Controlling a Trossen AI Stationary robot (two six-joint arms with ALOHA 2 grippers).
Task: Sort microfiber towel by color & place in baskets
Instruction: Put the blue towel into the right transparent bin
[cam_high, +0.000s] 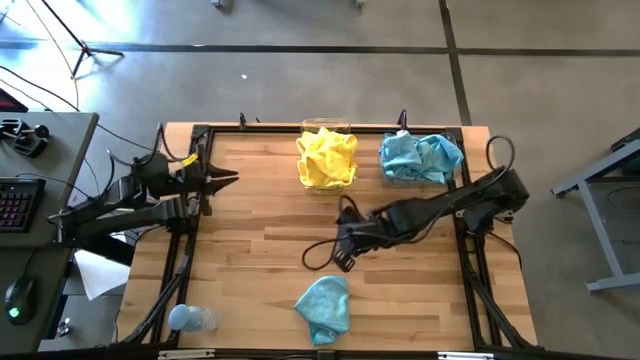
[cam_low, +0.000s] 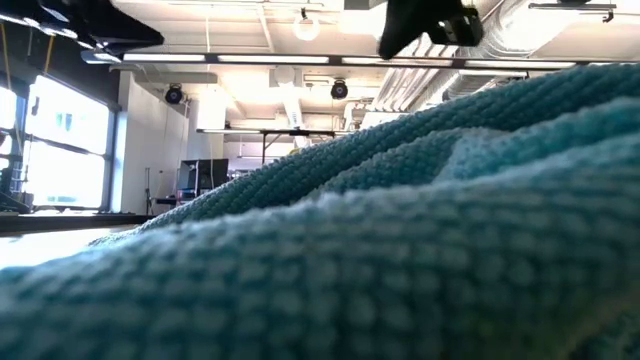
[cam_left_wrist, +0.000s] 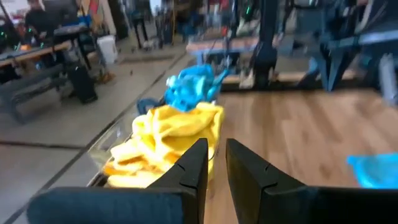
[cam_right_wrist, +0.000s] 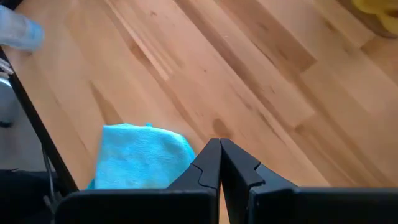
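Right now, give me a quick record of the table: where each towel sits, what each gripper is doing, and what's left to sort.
yellow towels: piled in the left basket at the table's far edge
teal towels: heaped in the right basket, beside the yellow one
loose teal towel: lying alone on the wood near the front edge
left gripper: over the table's left side, jaws slightly apart, empty
right gripper: mid-table above the loose towel, shut, holding nothing
bottle: front left corner
left to sort: the loose teal towel
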